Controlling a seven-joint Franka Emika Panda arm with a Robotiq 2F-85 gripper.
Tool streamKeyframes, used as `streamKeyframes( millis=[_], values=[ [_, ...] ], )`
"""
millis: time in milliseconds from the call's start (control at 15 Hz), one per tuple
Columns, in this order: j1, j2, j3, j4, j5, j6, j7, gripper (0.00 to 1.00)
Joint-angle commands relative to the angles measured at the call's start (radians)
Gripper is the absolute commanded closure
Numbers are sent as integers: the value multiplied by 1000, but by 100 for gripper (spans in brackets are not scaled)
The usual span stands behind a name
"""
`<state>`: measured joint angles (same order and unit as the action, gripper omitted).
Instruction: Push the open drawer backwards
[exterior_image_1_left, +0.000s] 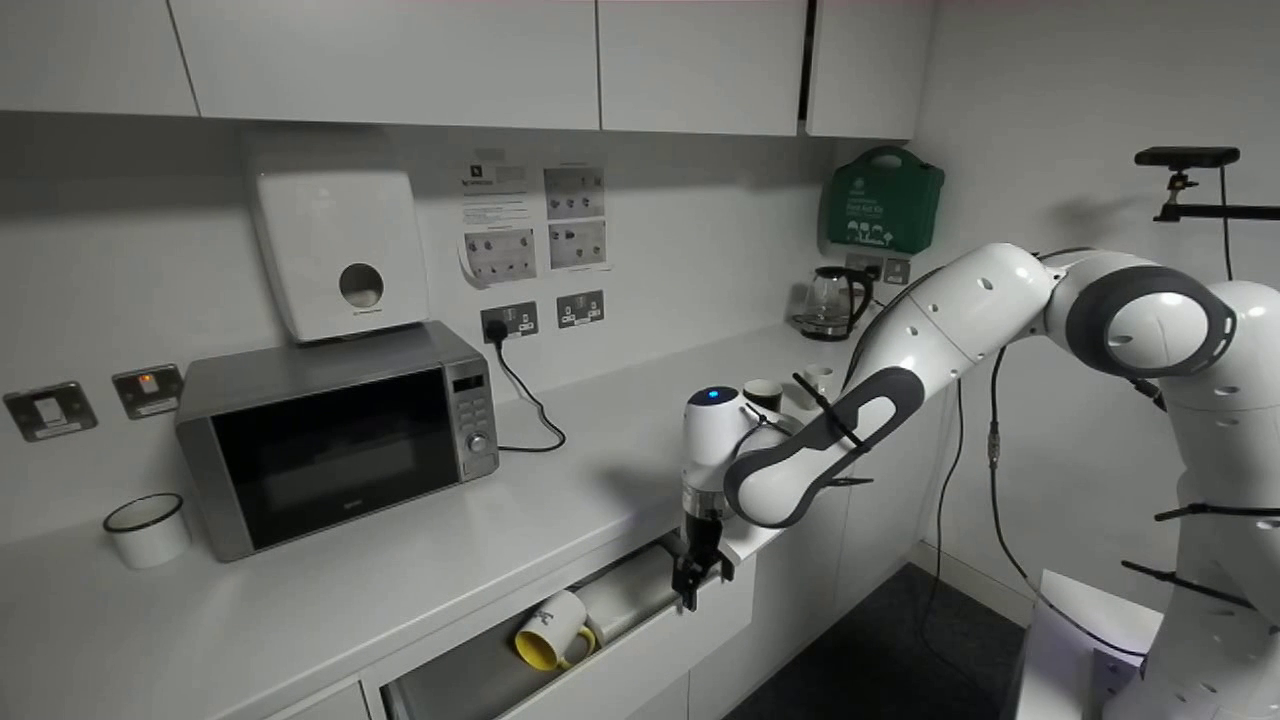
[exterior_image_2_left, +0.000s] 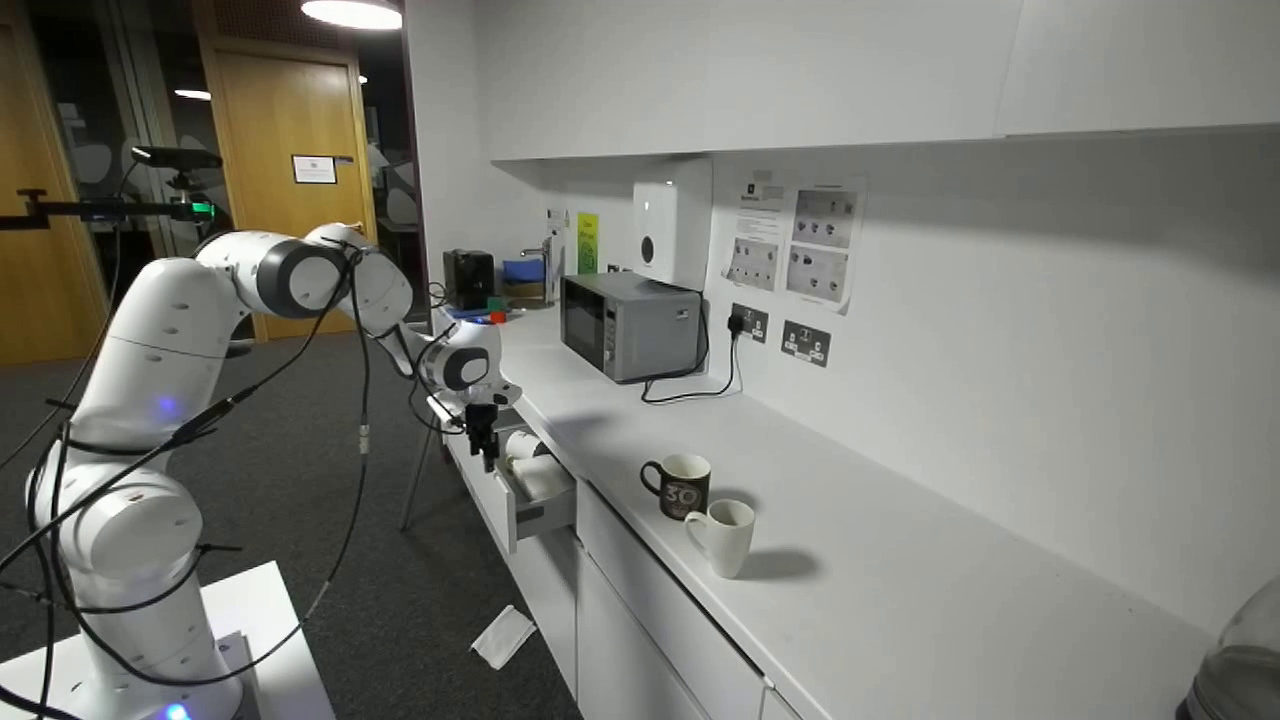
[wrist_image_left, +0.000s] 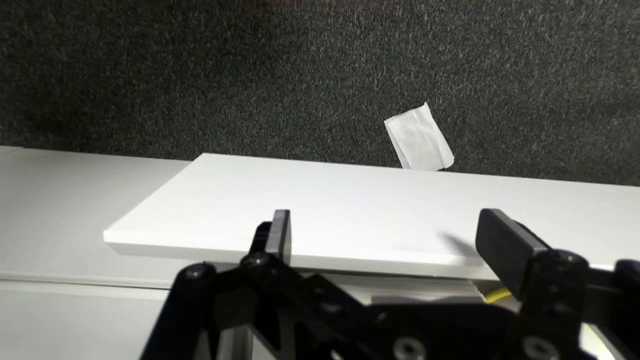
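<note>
Drawer (exterior_image_1_left: 650, 660) stands pulled out at six o'clock in an exterior view, lower left cut off; inside, a yellow-lined mug (exterior_image_1_left: 553, 628), then a pale object (exterior_image_1_left: 630, 590), hard to identify; at the mug's two o'clock, the gripper (exterior_image_1_left: 708, 588), fingers apart, contact unclear.

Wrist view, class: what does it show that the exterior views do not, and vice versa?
Only the wrist view: a close downward look between wide-apart jaws.
Only the exterior views: the microwave, the robot arm and the white wall dispenser.
Shared: the gripper and the open drawer; the white sheet on the floor appears in the wrist view and in an exterior view.
</note>
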<state>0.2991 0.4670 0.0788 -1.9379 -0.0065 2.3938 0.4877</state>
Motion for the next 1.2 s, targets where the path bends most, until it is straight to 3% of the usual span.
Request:
streamKeyframes(
  millis=[0,400,1133],
  values=[
    [-19,-7,36,-1,77,-82,-45,0],
    [0,42,26,53,64,-83,-25,0],
    [20,223,7,281,50,-129,-26,0]
  ],
)
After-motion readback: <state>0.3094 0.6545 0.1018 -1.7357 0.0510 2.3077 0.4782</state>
